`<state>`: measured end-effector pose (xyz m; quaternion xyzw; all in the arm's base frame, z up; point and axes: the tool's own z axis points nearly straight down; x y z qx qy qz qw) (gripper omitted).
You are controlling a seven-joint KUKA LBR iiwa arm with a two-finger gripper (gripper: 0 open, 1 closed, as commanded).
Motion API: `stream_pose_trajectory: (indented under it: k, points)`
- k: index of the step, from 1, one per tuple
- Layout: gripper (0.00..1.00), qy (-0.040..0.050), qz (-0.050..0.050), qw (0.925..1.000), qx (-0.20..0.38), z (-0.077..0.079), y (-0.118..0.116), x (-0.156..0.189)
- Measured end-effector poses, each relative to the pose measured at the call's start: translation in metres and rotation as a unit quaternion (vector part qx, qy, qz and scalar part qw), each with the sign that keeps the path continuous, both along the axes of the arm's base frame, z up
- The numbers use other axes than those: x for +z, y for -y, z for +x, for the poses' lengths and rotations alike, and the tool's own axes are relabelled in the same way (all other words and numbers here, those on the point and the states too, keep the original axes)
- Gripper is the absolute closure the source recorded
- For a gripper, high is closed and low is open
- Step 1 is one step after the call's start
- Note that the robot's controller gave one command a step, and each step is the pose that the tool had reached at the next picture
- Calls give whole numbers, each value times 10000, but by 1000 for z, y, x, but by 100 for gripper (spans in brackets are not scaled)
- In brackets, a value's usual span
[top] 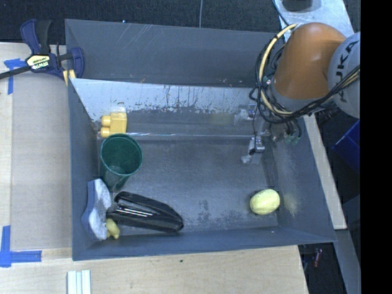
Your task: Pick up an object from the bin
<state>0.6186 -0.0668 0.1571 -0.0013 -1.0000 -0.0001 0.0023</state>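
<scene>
Gripper (pixel 253 147) is observed by the bin's (pixel 184 48) right wall; whether released or clenched cannot be told. Yellow-green ball (pixel 264 201) is located frontward of it, near the front-right corner.

Light is moderate and even, falling from above. The bin's (pixel 184 54) far wall, at upper centre, carries a paler lit band, and its floor is dimmer. A soft sheen sits on the orange cover (pixel 309 60) at upper right. The top of the frame is dark. Shadows are faint.
</scene>
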Motion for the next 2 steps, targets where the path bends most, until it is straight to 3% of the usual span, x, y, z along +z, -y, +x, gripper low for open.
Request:
stream_pose_trajectory:
  k: [1, 2]
  points:
    - [0, 43, -4, 10000, 8, 2, 0, 5]
    - [0, 62, -8, 9870, 1604, -51, 26, -63]
